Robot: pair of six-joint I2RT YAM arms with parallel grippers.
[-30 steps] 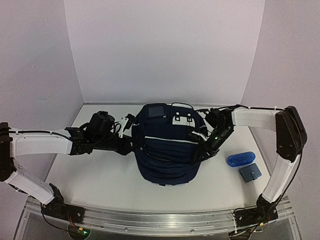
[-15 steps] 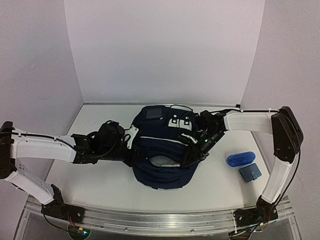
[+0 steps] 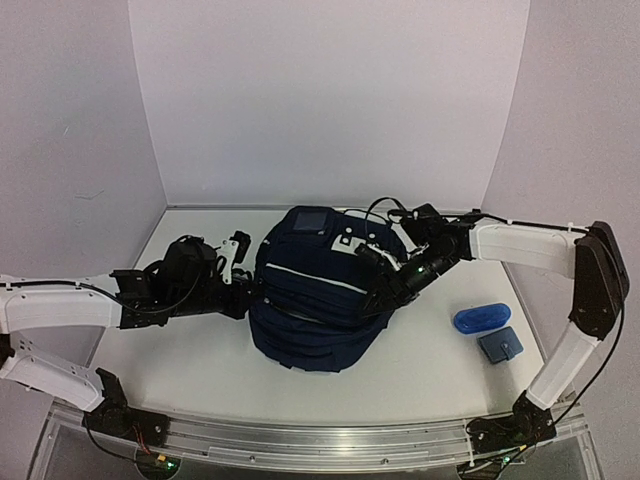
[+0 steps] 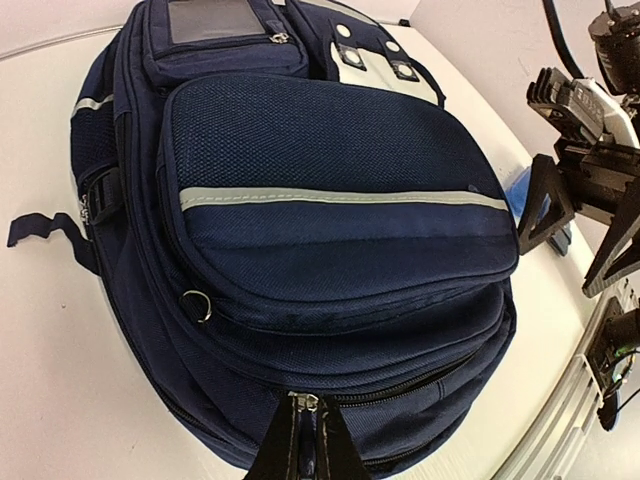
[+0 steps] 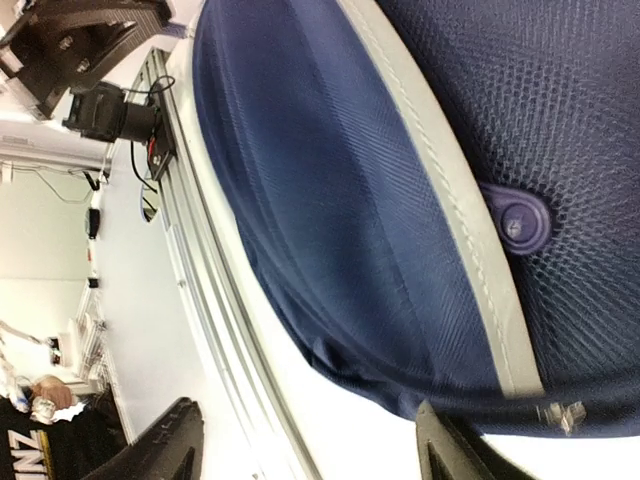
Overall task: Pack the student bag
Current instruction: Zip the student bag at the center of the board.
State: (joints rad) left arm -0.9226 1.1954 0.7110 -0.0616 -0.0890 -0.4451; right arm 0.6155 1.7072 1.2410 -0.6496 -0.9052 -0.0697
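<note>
Packing is judged unfinished: blue case [image 3: 480,318] is left on worktop [image 3: 180,350] outside student bag [image 3: 315,300], left hand [image 4: 305,440] pinched on zip pull [image 4: 303,402], right hand [image 5: 305,440] spread.

Soft, even light falls from above in the overhead view, bright on the pale bench [image 3: 180,350] and walls [image 3: 330,100], leaving only a faint, blurred shadow on the bench around the student bag [image 3: 310,300], near the right end effector [image 3: 385,290]. The navy fabric reads almost black there, and the dark left end effector [image 3: 243,283] beside it is hard to separate. The left wrist view is sharp in the middle but bulges with wide-angle distortion, bending lines far from that end effector's tips, which show as a black silhouette. The right wrist view sits very close: the weave beyond the end effector is crisp, its fingers [image 5: 170,450] are soft and dark, and the background past them is blown out white.
</note>
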